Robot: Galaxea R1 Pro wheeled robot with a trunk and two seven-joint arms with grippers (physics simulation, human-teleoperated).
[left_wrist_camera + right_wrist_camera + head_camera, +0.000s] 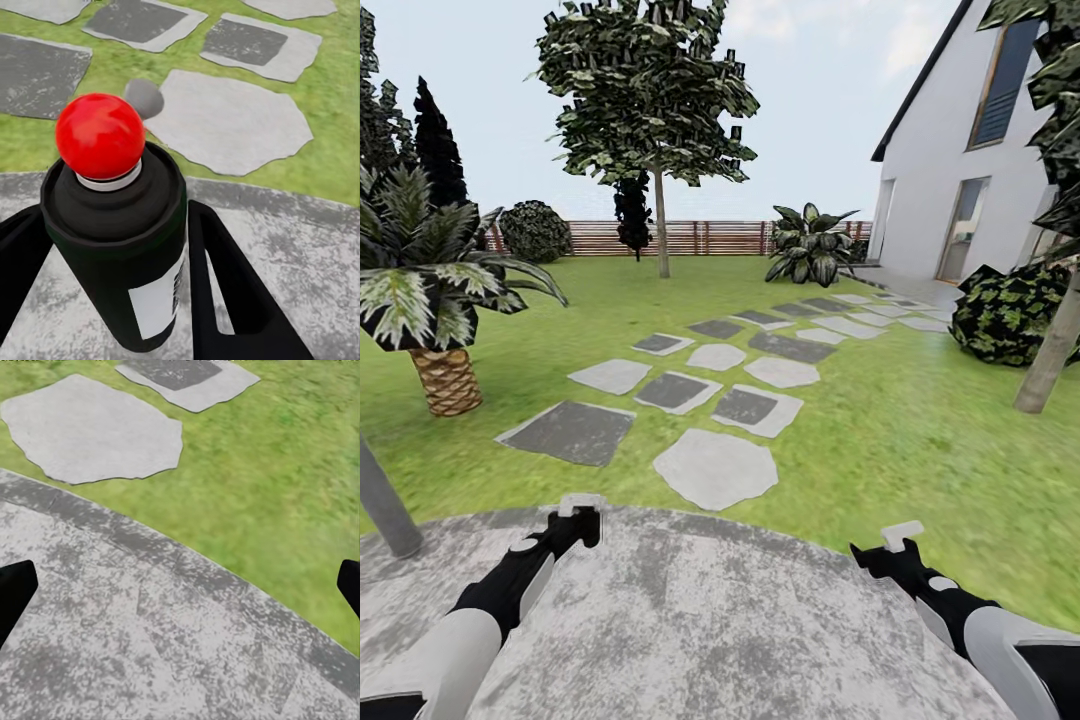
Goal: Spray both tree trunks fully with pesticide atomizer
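Two black fingers [225,292] flank cylindrical pesticide atomizer [124,247], glossy red ball-topped.

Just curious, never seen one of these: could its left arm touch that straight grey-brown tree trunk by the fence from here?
Probably not: the straight grey-brown trunk stands far across lawn and stepping stones; the left arm's jaws hold a dark red-topped can.

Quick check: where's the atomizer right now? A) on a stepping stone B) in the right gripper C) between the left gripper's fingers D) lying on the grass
C: the left wrist view shows the atomizer, a dark can with a red ball top, upright between the left gripper's fingers; the right gripper is open with nothing between its fingers.
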